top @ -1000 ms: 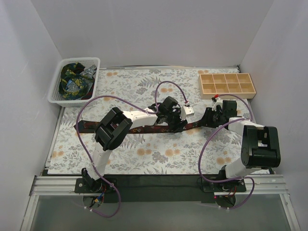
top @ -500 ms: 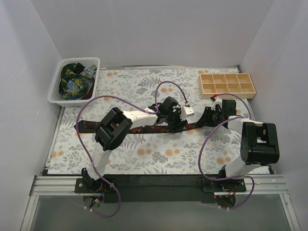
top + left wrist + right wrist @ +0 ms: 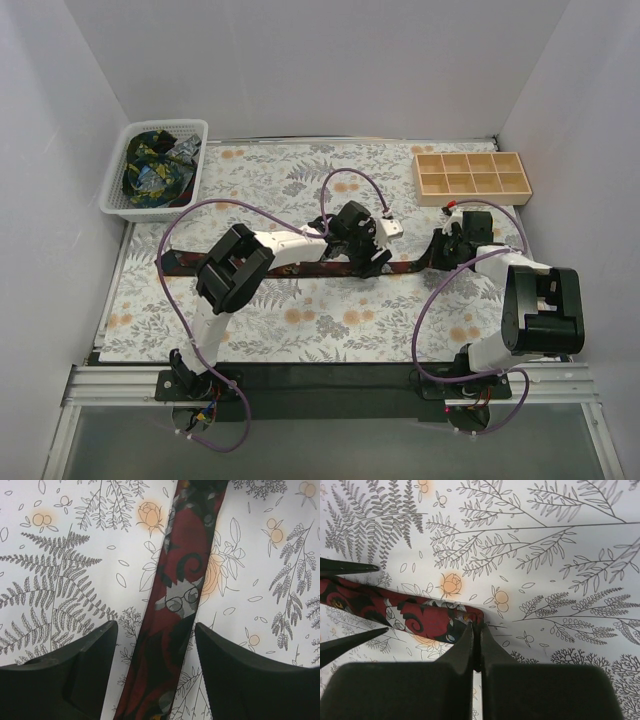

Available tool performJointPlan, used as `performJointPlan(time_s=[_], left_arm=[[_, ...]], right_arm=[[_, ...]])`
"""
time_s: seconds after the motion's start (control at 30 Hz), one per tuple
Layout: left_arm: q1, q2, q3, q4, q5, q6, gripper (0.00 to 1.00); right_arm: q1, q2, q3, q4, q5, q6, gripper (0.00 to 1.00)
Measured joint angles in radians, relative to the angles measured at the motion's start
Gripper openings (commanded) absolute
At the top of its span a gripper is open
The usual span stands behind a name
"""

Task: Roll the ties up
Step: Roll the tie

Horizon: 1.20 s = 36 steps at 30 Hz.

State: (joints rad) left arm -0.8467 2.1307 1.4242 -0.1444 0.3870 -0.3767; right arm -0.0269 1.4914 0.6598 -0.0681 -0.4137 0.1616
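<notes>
A maroon tie [image 3: 250, 268] with dark and pale prints lies flat across the floral mat, running left to right. My left gripper [image 3: 372, 256] is open and low over it. In the left wrist view the tie [image 3: 175, 600] passes between the two fingers [image 3: 95, 655] without touching them. My right gripper [image 3: 441, 256] is shut on the tie's right end. In the right wrist view the fingertips [image 3: 470, 630] pinch the folded end of the tie [image 3: 420, 617]. Other ties lie bunched in a white basket [image 3: 113, 190] at the back left.
A wooden box with several compartments [image 3: 472, 176] stands at the back right. White walls close in the mat on three sides. The black rail with the arm bases [image 3: 330, 380] runs along the near edge. The left gripper's black tips show at the left of the right wrist view [image 3: 350, 568].
My right gripper has closed with the tie's end in it. My left gripper has turned slightly and stays over the tie.
</notes>
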Motion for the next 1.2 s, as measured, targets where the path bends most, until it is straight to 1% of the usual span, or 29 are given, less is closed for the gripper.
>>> performJointPlan(time_s=[0.07,0.1,0.23,0.4,0.63,0.9,1.0,1.03,1.1,1.13,1.2], left_arm=[[0.000,-0.010,-0.016,0.016,-0.023,-0.017,0.62],[0.000,-0.017,-0.029,0.027,-0.037,-0.025,0.65],[0.000,-0.047,-0.081,0.066,-0.085,-0.063,0.70],[0.000,-0.084,-0.132,0.093,-0.163,-0.141,0.72],[0.001,-0.172,-0.205,0.076,-0.299,-0.362,0.72],[0.000,-0.233,-0.222,0.077,-0.382,-0.645,0.70],[-0.001,-0.235,-0.222,0.076,-0.389,-0.759,0.64],[-0.001,-0.235,-0.222,0.072,-0.392,-0.794,0.59],[-0.004,-0.235,-0.217,0.066,-0.398,-0.850,0.54],[-0.006,-0.235,-0.212,0.062,-0.399,-0.871,0.44],[-0.014,-0.233,-0.198,0.058,-0.399,-0.912,0.36]], right_arm=[[0.000,-0.003,0.000,-0.014,0.021,0.007,0.01],[0.000,-0.003,0.000,-0.021,0.028,0.012,0.01],[0.000,-0.003,0.005,-0.045,0.056,0.033,0.01],[0.000,-0.010,0.005,-0.057,0.077,0.048,0.01],[0.000,-0.024,0.005,-0.066,0.101,0.048,0.01],[0.000,-0.045,0.005,-0.085,0.139,0.043,0.01],[0.001,-0.051,0.005,-0.092,0.157,0.042,0.01],[0.001,-0.053,0.005,-0.093,0.162,0.041,0.01],[0.003,-0.058,0.005,-0.095,0.173,0.040,0.01],[0.003,-0.059,0.005,-0.095,0.177,0.040,0.01],[0.008,-0.059,0.005,-0.096,0.185,0.037,0.01]])
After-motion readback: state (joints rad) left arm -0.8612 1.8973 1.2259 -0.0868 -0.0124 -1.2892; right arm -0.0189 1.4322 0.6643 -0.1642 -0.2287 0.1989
